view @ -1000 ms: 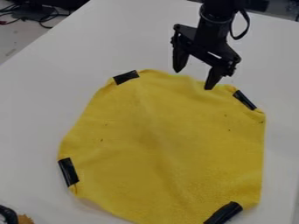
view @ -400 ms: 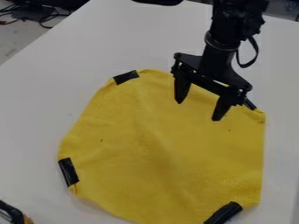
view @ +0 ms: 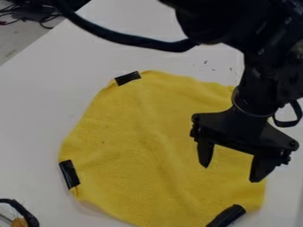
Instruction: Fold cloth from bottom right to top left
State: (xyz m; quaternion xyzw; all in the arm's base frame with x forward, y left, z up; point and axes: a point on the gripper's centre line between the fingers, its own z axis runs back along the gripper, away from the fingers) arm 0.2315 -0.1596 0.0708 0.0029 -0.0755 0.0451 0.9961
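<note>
Lower and farther right than in the earlier frames, the gripper [view: 230,174] now hangs over the right-hand part of the yellow cloth [view: 130,146], after sweeping down from the cloth's top edge. More of the black arm [view: 254,48] has come into view behind it, along with a thick black cable [view: 118,35] that curves across the top. At the lower left corner, a black looped object [view: 29,217] with an orange-brown piece [view: 19,222] beside it has also come farther into view. The cloth keeps its place.

The gripper is open, its two fingers well apart and pointing down; whether their tips touch the cloth, I cannot tell. The cloth lies spread out and unfolded, covering much of the table, with soft creases running through its middle. Black patches mark its edge: an upper patch [view: 128,78], a left patch [view: 69,174] and a lower right patch [view: 227,216].

The table [view: 35,111] is pale and smooth, with a few small dark marks [view: 206,62] above the cloth, near the arm. Past its slanting left edge, at the upper left, is a grey floor [view: 12,42] with tangled dark wires [view: 42,20].
</note>
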